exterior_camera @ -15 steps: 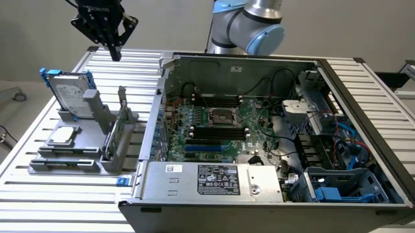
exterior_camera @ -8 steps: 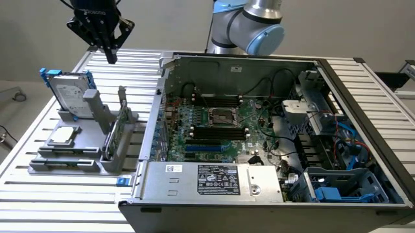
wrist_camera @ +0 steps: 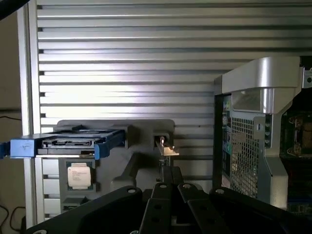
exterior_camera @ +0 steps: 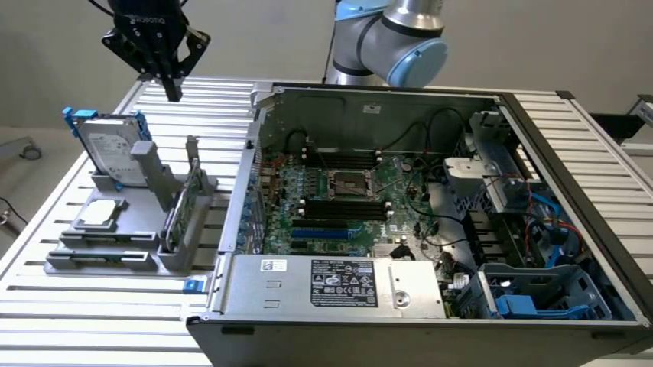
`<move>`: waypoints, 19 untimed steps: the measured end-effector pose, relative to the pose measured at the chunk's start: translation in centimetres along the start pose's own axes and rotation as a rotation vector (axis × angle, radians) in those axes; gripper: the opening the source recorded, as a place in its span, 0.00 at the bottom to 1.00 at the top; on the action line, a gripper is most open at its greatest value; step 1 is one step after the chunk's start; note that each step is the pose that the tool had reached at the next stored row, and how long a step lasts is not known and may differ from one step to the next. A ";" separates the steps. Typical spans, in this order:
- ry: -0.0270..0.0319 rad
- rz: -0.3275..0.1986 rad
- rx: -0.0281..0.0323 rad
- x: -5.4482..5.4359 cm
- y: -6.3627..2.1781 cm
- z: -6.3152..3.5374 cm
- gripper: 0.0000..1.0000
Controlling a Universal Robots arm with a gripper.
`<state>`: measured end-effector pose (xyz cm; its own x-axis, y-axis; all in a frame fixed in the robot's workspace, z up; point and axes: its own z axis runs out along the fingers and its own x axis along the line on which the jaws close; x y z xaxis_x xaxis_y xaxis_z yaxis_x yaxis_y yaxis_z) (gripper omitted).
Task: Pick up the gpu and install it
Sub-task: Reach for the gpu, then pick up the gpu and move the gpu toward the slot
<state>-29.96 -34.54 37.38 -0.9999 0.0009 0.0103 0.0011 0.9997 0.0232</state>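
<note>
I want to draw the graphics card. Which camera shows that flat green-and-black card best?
The exterior view: the flat green-and-black graphics card stands on edge in the grey holder, its side showing. The wrist view looks along its thin edge, with the silver metal bracket brightest.

Ext cam: high, angled down over open case (exterior_camera: pixel 408 336) + desk (exterior_camera: pixel 102 306), mid range. Wrist cam: faces straight down, fingers (wrist_camera: pixel 157 214) in foreground, well above holder (wrist_camera: pixel 141 141). Shared: holder, drive (wrist_camera: pixel 68 143), cpu (wrist_camera: pixel 78 174), case edge.
</note>
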 end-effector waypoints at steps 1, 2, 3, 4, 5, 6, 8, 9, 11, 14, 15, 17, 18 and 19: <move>0.0001 -0.004 0.0039 0.0 -0.03 0.00 0.11; 0.0003 -0.007 0.0070 0.0 -0.10 -0.01 0.11; 0.0003 -0.008 0.0094 0.0 -0.19 -0.01 0.11; 0.0003 -0.009 0.0108 0.0 -0.31 -0.01 0.11; 0.0002 -0.010 0.0116 0.1 -0.49 -0.01 0.11; 0.0002 -0.011 0.0126 0.1 -0.62 -0.02 0.11; -0.0010 -0.011 0.0131 0.1 -0.68 -0.02 0.11; -0.0011 -0.011 0.0131 0.1 -0.69 -0.02 0.11; -0.0011 -0.011 0.0131 0.1 -0.69 -0.02 0.11; -0.0012 -0.011 0.0131 0.1 -0.69 -0.02 0.11; -0.0011 -0.011 0.0131 0.1 -0.69 -0.02 0.11; -0.0011 -0.011 0.0131 0.1 -0.69 -0.02 0.11; -0.0011 -0.011 0.0131 0.1 -0.69 -0.02 0.11; -0.0011 -0.011 0.0131 0.1 -0.69 -0.02 0.11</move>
<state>-30.08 -35.23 37.38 -0.9999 -0.0103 0.0090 -0.0102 0.9999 0.0102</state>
